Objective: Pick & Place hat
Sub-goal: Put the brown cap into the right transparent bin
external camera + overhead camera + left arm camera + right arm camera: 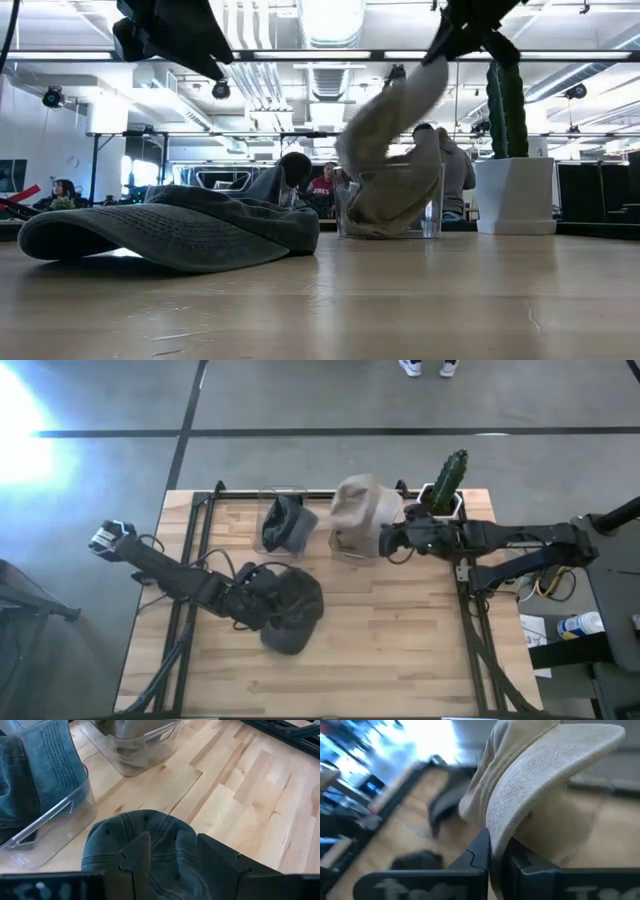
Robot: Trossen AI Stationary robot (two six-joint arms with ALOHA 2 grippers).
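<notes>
— What's crowding the far end of the table [400, 650]?

— A potted cactus [447, 482] in the corner. Beside it is a clear bin [432, 205], and another clear bin [268, 525] with a dark hat [288, 523] tucked inside.

— And the beige hat [357, 512]?

— Hanging over the bin next to the cactus, its lower part drooping in. The right gripper [385, 540] has its fingers pinched tight on the brim, with the arm stretched in level from the right.

— The left arm?

— Slanting in high across the table. The left gripper [262, 596] sits over a grey cap [293, 610] lying flat near the middle, fingers [136, 861] slightly apart well above the crown. It isn't gripping yet.
</notes>
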